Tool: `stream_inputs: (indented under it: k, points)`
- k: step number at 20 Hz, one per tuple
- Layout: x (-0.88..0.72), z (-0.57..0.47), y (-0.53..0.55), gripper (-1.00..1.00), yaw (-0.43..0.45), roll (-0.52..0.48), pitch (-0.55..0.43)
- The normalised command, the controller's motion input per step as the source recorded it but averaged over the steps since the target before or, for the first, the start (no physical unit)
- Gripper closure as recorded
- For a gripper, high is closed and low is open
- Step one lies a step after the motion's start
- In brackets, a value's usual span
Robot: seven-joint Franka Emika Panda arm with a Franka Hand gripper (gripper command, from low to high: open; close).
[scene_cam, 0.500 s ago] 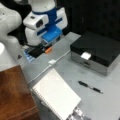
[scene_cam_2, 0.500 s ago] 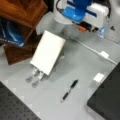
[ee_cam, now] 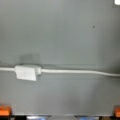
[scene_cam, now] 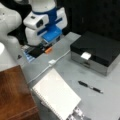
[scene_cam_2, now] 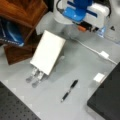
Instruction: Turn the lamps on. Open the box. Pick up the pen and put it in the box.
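My gripper (scene_cam: 46, 48) hangs open at the back of the grey table, its orange fingertips (ee_cam: 5, 110) wide apart with nothing between them. Right below it lies the white cable's square plug (ee_cam: 25, 72). The box (scene_cam: 96, 51) stands closed at a front view's right, black lid down and white tab (scene_cam: 85, 55) at the front. The pen (scene_cam: 90, 87) lies flat on the table in front of the box, and it also shows as the pen (scene_cam_2: 69, 90), far from the gripper. A pale cream lampshade (scene_cam: 3, 56) shows at a front view's left edge; I cannot tell whether it is lit.
A white spiral notebook (scene_cam: 56, 96) lies tilted near the table's middle. A brown wooden block (scene_cam: 15, 93) stands beside it. The white cable (scene_cam: 62, 56) runs across the table toward the box. A blue book (scene_cam_2: 10, 33) sits under the wooden shelf.
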Motion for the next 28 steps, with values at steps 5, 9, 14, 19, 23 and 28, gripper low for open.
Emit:
stream_inputs:
  k: [5,9,14,19,23,28]
  points:
    - [-0.37,-0.10,0.14,-1.00,-0.040,0.062,-0.038]
    - [-0.41,-0.12,0.23,-1.00,-0.057,0.114,-0.090]
    - [-0.49,-0.15,0.24,-1.00,0.016,0.112,-0.104]
    - [-0.61,-0.19,0.29,-1.00,0.029,0.075,-0.077]
    - [-0.61,-0.18,0.29,-1.00,0.008,0.054,-0.093]
    - [-0.43,-0.12,0.23,-1.00,-0.033,0.074,-0.111]
